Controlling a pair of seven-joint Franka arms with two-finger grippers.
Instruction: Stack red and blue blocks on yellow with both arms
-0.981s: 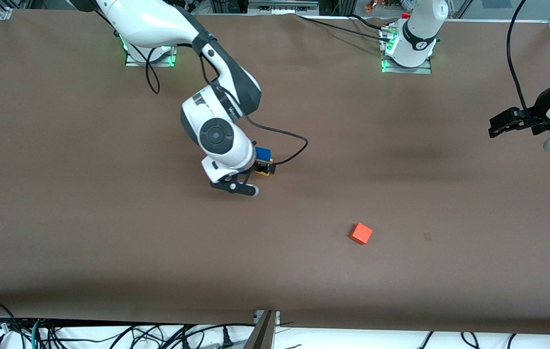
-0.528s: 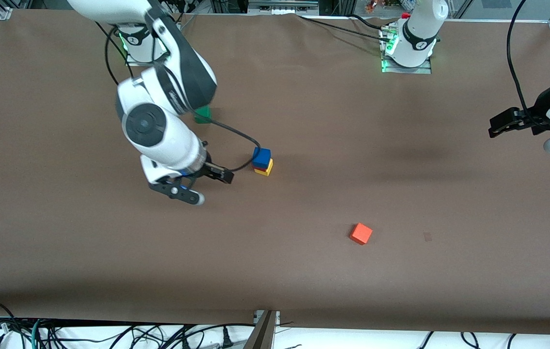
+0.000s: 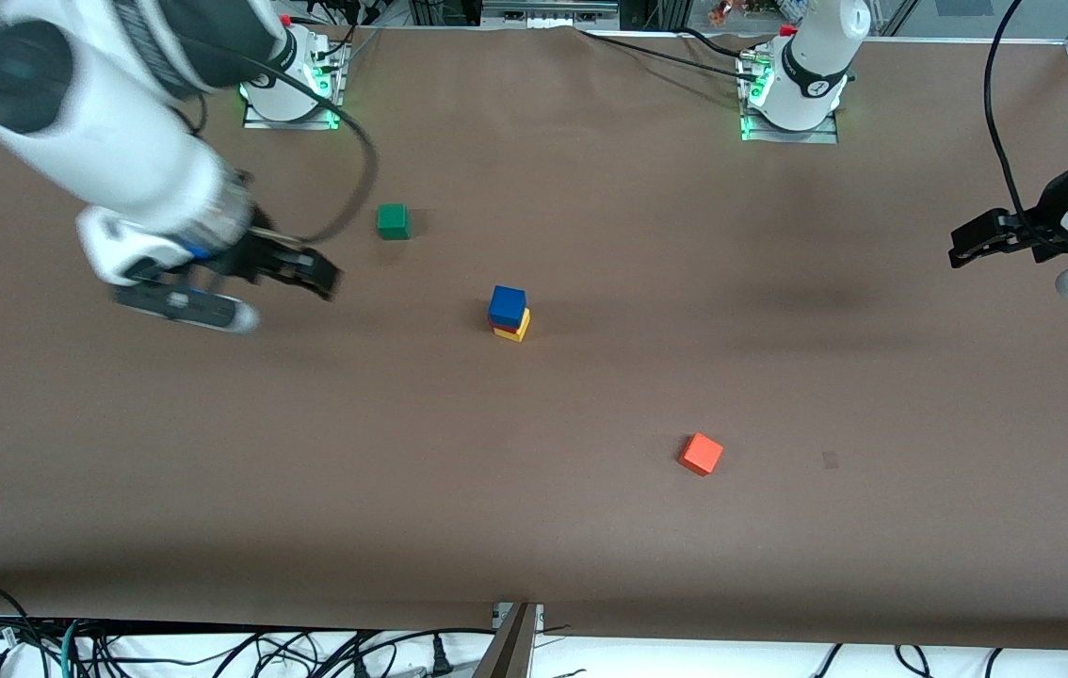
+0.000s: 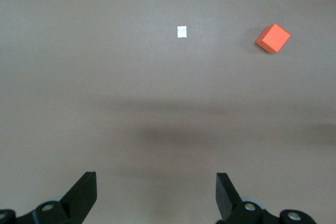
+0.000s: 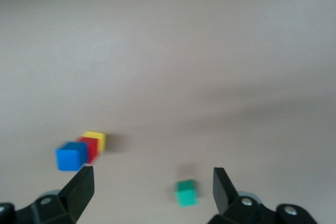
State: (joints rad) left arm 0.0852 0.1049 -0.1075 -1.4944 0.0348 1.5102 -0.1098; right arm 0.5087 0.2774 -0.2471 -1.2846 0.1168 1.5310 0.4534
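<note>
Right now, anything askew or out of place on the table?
Nothing stands out. The blue cube sits on the red cube on the yellow cube, upright, slightly staggered. Orange cube and green cube rest apart.

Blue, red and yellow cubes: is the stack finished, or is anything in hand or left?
Done: blue cube sits on red cube, on yellow cube. In hand: nothing; the right gripper is open over the table's right-arm end, and the left gripper waits open at its own end. Left: nothing visible.
</note>
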